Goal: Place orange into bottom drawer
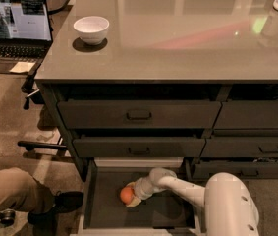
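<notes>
The orange (125, 194) is a small round fruit inside the open bottom drawer (99, 215), low over its dark floor, left of centre. My gripper (131, 196) reaches down into the drawer from the right on a white arm, and its pale fingers (135, 202) are opening around the orange. The drawer is pulled out beneath the two shut dark drawers with rectangular handles. Whether the orange touches the floor cannot be told.
A white bowl (91, 28) sits on the glossy countertop (178, 33) at the left. A laptop (15, 26) stands further left. A person's leg and black shoe (62, 202) lie on the floor left of the drawer. A neighbouring drawer stack (256, 146) is at the right.
</notes>
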Motion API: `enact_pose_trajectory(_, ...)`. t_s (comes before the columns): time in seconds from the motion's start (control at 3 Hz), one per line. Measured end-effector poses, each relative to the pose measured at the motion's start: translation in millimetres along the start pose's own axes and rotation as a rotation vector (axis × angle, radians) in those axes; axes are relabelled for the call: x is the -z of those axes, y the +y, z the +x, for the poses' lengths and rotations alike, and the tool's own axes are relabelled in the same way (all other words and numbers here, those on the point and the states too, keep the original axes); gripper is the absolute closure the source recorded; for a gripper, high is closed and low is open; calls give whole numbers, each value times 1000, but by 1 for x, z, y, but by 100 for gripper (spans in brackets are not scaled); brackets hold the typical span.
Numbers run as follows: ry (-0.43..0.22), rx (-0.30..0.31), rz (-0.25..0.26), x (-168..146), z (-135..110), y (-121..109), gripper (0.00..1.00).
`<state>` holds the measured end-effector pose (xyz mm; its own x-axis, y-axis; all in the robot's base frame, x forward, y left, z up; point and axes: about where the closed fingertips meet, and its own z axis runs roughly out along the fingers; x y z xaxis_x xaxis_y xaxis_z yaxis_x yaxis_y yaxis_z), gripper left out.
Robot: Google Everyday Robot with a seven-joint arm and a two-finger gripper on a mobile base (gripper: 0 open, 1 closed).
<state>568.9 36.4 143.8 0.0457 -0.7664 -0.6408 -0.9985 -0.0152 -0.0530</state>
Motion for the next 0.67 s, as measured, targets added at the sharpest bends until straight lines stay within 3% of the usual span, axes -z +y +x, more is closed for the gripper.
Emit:
enact_pose_trajectory(0.33, -5, -6, -8, 0, 3, 2, 12)
enact_pose_trajectory(0.67, -5, -6, -8, 0, 3, 2, 0)
